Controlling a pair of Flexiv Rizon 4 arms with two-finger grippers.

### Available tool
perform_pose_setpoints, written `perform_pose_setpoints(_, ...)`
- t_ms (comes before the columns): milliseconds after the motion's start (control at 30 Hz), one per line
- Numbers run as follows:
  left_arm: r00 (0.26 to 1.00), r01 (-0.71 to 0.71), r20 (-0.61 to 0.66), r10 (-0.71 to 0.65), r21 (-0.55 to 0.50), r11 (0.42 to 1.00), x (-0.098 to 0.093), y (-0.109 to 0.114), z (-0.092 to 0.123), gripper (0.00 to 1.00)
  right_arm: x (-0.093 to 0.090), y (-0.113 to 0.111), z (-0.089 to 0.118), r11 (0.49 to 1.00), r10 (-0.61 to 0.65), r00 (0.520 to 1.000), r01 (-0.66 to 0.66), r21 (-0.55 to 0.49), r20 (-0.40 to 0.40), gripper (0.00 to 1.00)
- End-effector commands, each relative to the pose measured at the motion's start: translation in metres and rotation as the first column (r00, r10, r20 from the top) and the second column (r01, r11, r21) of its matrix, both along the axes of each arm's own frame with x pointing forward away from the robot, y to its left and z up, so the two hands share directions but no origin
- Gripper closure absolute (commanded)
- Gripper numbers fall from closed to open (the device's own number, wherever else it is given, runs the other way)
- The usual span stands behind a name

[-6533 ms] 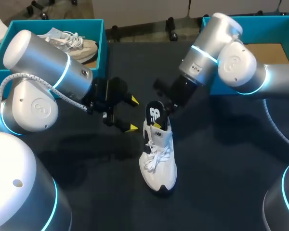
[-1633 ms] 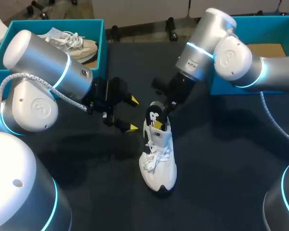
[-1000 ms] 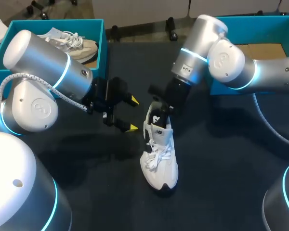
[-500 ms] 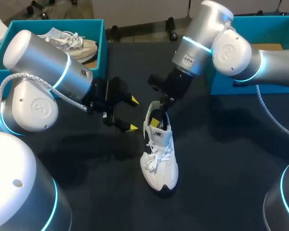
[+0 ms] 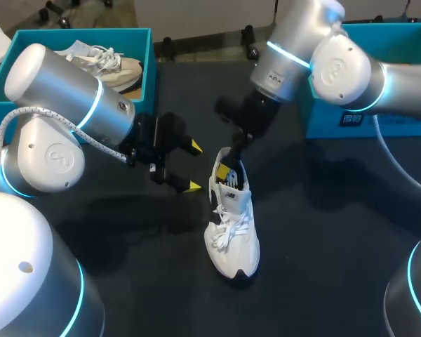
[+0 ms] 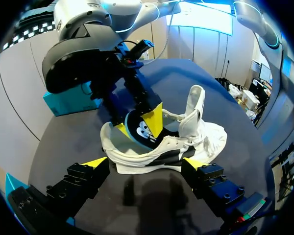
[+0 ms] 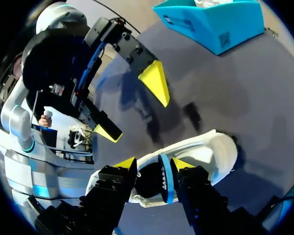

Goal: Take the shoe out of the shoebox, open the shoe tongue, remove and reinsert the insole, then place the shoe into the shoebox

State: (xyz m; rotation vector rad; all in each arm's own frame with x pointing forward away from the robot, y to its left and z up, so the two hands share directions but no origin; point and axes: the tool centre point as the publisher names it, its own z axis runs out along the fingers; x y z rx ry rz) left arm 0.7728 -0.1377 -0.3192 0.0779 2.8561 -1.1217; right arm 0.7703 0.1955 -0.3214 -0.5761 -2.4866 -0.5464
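Shoe (image 5: 231,225): white, on its sole at mid-table (image 5: 323,232), toe toward the near edge, laces loose; same spot as half a second ago.
Tongue (image 6: 196,100): pulled up and standing clear of the opening.
Insole (image 5: 226,172): dark with a blue edge, heel end raised out of the shoe's collar, front end hidden inside; no higher than half a second ago.
Right gripper (image 5: 233,156): above the heel, fingers part open on both sides of the insole; raised and drawn back toward the far edge since the preceding frames.
Left gripper (image 5: 191,166): just beside the shoe's heel, apart from it, fingers spread wide and grasping nothing; unchanged across all earlier frames.
Right shoebox (image 5: 351,119): teal, at the far right of the table, partly hidden behind the right arm.
Left shoebox (image 5: 7,70): teal, at the far left corner, with a second pale shoe (image 5: 102,63) lying inside.
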Motion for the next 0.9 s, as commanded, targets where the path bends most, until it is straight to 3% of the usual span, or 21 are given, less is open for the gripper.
perform_pose_setpoints(33,1.000,-0.001,0.001,0.001,0.002,1.000,-0.001,0.000,0.000,0.00,0.002,0.000,0.005,1.000,-0.004,1.000,0.004,0.001,0.017,0.57)
perform_pose_setpoints(100,1.000,-0.001,0.001,0.001,0.002,1.000,-0.001,0.000,0.000,0.00,0.003,0.000,0.006,1.000,-0.004,1.000,0.004,0.002,0.019,0.59)
perform_pose_setpoints(133,1.000,-0.001,0.001,0.001,0.002,1.000,-0.001,0.000,0.000,0.00,0.005,0.001,0.005,1.000,-0.004,1.000,0.004,0.004,0.020,0.76)
perform_pose_setpoints(200,1.000,-0.001,0.001,0.001,0.002,1.000,-0.001,0.000,0.000,0.00,0.006,0.003,0.004,1.000,-0.002,1.000,0.002,0.006,0.023,1.00)
perform_pose_setpoints(833,1.000,-0.001,0.001,0.001,0.002,1.000,-0.001,0.000,0.000,0.00,0.014,0.021,-0.005,0.998,0.047,0.999,-0.047,0.027,0.016,1.00)
perform_pose_setpoints(867,1.000,-0.001,0.001,0.001,0.002,1.000,-0.001,0.000,0.000,0.00,0.015,0.020,-0.005,0.999,0.047,0.999,-0.047,0.026,0.017,0.95)
perform_pose_setpoints(900,1.000,-0.001,0.001,0.001,0.002,1.000,-0.001,0.000,0.000,0.00,0.015,0.019,-0.004,0.999,0.046,0.999,-0.047,0.025,0.018,0.82)
